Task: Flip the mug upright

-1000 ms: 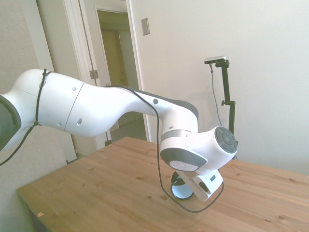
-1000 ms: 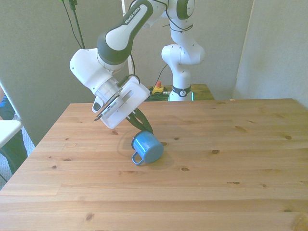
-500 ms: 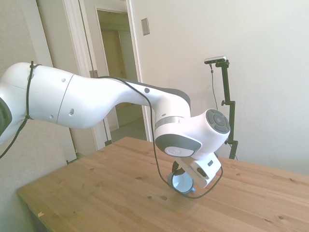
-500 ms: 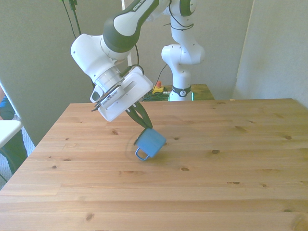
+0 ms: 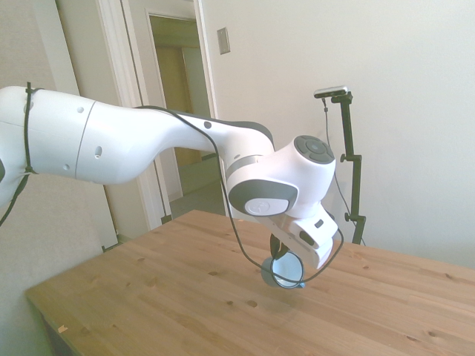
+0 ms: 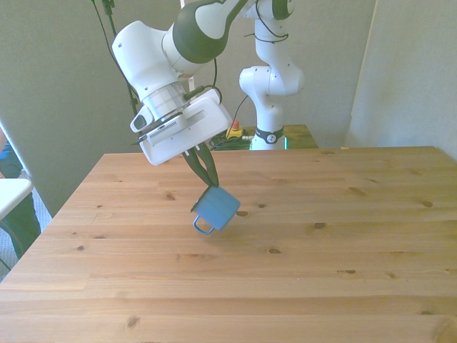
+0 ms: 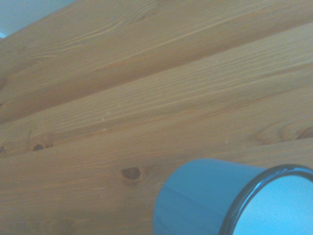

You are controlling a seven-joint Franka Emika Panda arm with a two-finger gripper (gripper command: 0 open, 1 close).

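Mug [image 6: 216,208] hangs off the desk [image 6: 321,286], tilted, w/ a faint shadow on the wood beneath it. Loop handle [image 6: 203,227] points down toward the desk; dark rim and white inside face away from the front view, shown in the side view [image 5: 283,270] and wrist view [image 7: 230,200]. End effector [image 6: 208,182] is clamped on the mug's rim, dark fingers [image 6: 202,166] angling down from the white hand onto the mug's upper edge. Mug sits above the desk's middle planks, nearer the front view's left. White arm [image 5: 148,144] reaches over the mug from above.
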